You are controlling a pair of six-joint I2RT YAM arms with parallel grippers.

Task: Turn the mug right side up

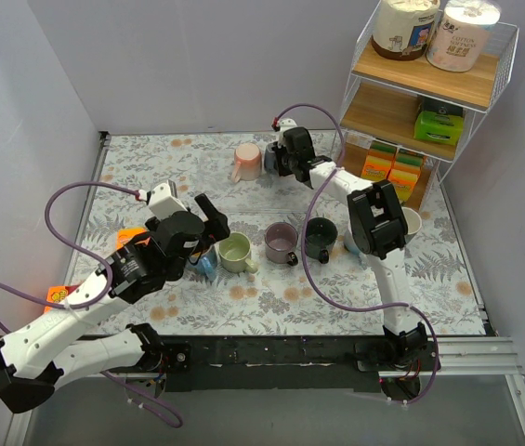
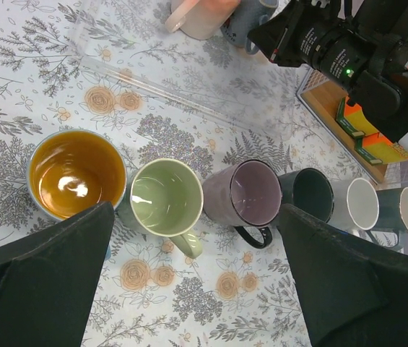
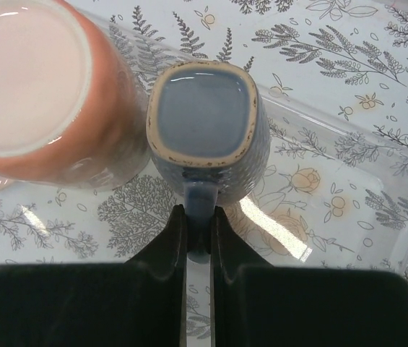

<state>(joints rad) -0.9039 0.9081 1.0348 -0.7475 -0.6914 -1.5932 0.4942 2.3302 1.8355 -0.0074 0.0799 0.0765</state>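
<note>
A blue mug [image 3: 200, 108] stands upside down on a clear tray [image 3: 377, 166], its squarish unglazed foot facing up. Its handle points toward my right gripper [image 3: 198, 217], which is shut on that handle with a finger on each side. In the top view this gripper [image 1: 285, 160] is at the far middle of the table, and the blue mug is mostly hidden behind it. My left gripper [image 2: 196, 282] hangs open, holding nothing, over the floral cloth just in front of a row of upright mugs. The top view shows it [image 1: 208, 223] left of centre.
A pink mug [image 3: 30, 79] stands upside down, touching the blue one's left side. The upright row holds an orange-lined mug [image 2: 77, 173], then green [image 2: 166, 199], purple [image 2: 250, 194], dark teal [image 2: 312, 194] and white [image 2: 362, 204] ones. A wire shelf [image 1: 429, 84] stands at the back right.
</note>
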